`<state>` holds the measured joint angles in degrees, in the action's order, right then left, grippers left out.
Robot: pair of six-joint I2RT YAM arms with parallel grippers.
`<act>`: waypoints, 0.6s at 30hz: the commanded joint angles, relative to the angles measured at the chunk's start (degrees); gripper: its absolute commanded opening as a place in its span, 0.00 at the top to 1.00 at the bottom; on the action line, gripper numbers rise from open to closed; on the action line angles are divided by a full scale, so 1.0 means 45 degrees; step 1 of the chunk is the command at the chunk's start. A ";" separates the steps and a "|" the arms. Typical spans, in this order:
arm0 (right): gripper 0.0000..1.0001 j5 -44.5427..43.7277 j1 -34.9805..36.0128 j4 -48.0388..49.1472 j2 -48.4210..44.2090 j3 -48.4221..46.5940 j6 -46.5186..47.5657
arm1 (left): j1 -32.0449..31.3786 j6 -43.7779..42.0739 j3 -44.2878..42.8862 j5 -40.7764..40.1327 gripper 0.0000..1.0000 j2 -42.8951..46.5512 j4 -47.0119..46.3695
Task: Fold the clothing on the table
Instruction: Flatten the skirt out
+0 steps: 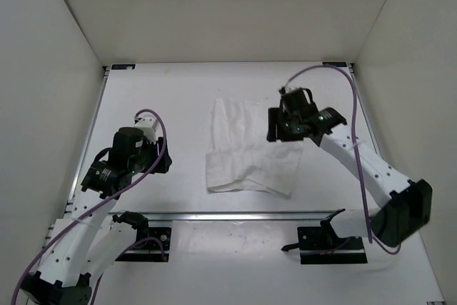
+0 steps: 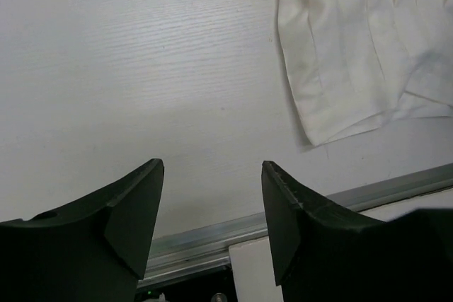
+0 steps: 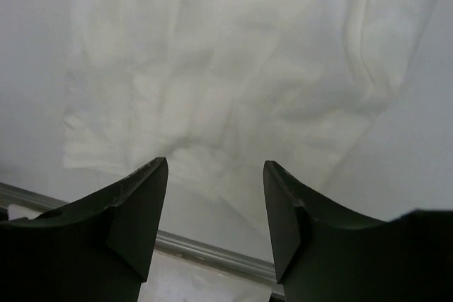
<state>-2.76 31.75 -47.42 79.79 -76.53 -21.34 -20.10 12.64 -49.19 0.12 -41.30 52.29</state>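
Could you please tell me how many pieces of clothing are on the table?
1. The white clothing lies in the middle of the table, just beyond the silver rail. A second piece beneath it cannot be ruled out.

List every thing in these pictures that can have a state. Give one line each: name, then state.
clothing: lies spread on the table, creased, held by neither gripper.
left gripper: open, empty, over bare table, apart from the clothing.
right gripper: open, empty, above the clothing.
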 commanded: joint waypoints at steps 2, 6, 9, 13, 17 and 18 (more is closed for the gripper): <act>0.46 0.0417 -0.0744 -0.0126 -0.2316 0.4281 -0.2071 | 0.0073 -0.0290 -0.0006 0.0363 0.32 0.0542 -0.0253; 0.46 0.1278 -0.1234 -0.0359 -0.4155 0.6846 -0.3009 | 0.0325 0.0256 0.0129 0.1844 0.53 -0.0117 -0.0818; 0.45 0.1123 -0.1254 -0.0614 -0.4488 0.7533 -0.3420 | -0.0490 0.1698 0.0965 0.3254 0.44 -0.1406 -0.2179; 0.44 0.1121 -0.1292 -0.0363 -0.4450 0.8313 -0.3422 | -0.1881 0.3787 0.2823 0.2746 0.35 -0.1934 -0.4973; 0.44 0.1455 -0.1137 0.0829 -0.4080 0.8960 -0.3596 | -0.2251 0.5059 0.4481 0.2904 0.37 -0.2853 -0.6852; 0.45 0.1396 -0.1040 0.1082 -0.3962 0.9057 -0.3597 | -0.2272 0.5332 0.4853 0.2903 0.38 -0.2912 -0.7319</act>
<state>3.14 26.28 -47.77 61.19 -36.67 -35.94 -29.56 29.91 -29.93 11.70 -54.52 29.85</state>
